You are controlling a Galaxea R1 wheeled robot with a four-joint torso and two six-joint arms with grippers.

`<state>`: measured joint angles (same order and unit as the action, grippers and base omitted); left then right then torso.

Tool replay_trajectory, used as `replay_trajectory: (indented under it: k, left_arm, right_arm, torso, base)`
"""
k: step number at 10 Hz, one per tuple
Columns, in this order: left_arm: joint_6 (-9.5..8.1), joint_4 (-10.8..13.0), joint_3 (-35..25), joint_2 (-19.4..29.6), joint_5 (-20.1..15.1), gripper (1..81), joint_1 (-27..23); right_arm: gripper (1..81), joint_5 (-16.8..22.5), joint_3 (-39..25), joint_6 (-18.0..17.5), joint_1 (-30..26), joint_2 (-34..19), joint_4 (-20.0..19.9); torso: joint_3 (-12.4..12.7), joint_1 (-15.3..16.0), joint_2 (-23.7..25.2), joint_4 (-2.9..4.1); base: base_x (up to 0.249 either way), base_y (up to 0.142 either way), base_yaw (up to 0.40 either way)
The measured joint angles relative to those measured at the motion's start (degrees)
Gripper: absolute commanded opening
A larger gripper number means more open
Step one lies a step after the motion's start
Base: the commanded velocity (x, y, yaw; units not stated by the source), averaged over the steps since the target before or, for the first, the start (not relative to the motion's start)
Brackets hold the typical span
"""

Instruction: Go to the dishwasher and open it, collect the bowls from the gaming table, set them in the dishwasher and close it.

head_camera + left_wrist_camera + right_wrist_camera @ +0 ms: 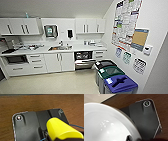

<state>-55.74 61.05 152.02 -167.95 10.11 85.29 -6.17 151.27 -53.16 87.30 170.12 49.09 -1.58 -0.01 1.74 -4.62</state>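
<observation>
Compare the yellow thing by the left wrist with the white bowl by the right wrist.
Colour: the yellow thing is bright yellow, while the white bowl is glossy white. Shape: the yellow thing shows a smooth, rounded outer side, while the white bowl shows its hollow inside and curved rim. Marks: the white bowl carries small bright glints, the yellow thing looks plain. Both sit close to their cameras, above a brown wood-look surface.

The round white bowl [107, 125] looks like glossy glazed ceramic, catching highlights. The bright yellow bowl [61, 129] looks like smooth matt plastic. The grey stainless-steel dishwasher [83, 60] front is metal. The brown surface [37, 104] shows wood grain.
</observation>
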Motion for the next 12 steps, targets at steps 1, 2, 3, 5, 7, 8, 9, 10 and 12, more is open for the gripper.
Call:
replay_trajectory:
  k: [1, 2, 3, 5, 7, 8, 9, 10, 12]
  left_arm:
    - [0.0, 0.0, 0.0, 0.0, 0.0, 1.0, 0.0]
    - [0.0, 0.0, 0.0, 0.0, 0.0, 1.0, 0.0]
    - [0.0, 0.0, 0.0, 0.0, 0.0, 1.0, 0.0]
    - [0.0, 0.0, 0.0, 0.0, 0.0, 1.0, 0.0]
    - [0.0, 0.0, 0.0, 0.0, 0.0, 1.0, 0.0]
    - [0.0, 0.0, 0.0, 0.0, 0.0, 1.0, 0.0]
    - [0.0, 0.0, 0.0, 0.0, 0.0, 1.0, 0.0]
    - [0.0, 0.0, 0.0, 0.0, 0.0, 1.0, 0.0]
    - [0.0, 0.0, 0.0, 0.0, 0.0, 1.0, 0.0]
  right_arm:
    - [1.0, 0.0, 0.0, 0.0, 0.0, 0.0, 0.0]
    - [1.0, 0.0, 0.0, 0.0, 0.0, 0.0, 0.0]
    - [1.0, 0.0, 0.0, 0.2, 0.0, 0.0, 0.0]
    - [1.0, 0.0, 0.0, 0.2, 0.0, 0.0, 0.0]
    - [1.0, 0.0, 0.0, 0.2, 0.0, 0.0, 0.0]
    - [1.0, 0.0, 0.0, 0.2, 0.0, 0.0, 0.0]
    - [1.0, 0.0, 0.0, 0.2, 0.0, 0.0, 0.0]
    - [1.0, 0.0, 0.0, 0.3, 0.0, 0.0, 0.0]
    - [1.0, 0.0, 0.0, 0.3, 0.0, 0.0, 0.0]
  torso:
    - [0.0, 0.0, 0.0, 0.0]
    - [0.0, 0.0, 0.0, 0.0]
    - [0.0, 0.0, 0.0, 0.0]
    - [0.0, 0.0, 0.0, 0.0]
    - [0.0, 0.0, 0.0, 0.0]
    - [0.0, 0.0, 0.0, 0.0]
    - [0.0, 0.0, 0.0, 0.0]
    - [0.0, 0.0, 0.0, 0.0]
    - [0.0, 0.0, 0.0, 0.0]
  base:
    - [0.153, 0.0, 0.0]
    - [0.144, 0.0, 0.0]
    - [0.133, 0.0, 0.0]
    - [0.113, 0.0, 0.0]
    - [0.099, 0.0, 0.0]
    - [0.1, 0.0, 0.0]
    - [0.099, 0.0, 0.0]
    - [0.099, 0.0, 0.0]
    - [0.099, 0.0, 0.0]
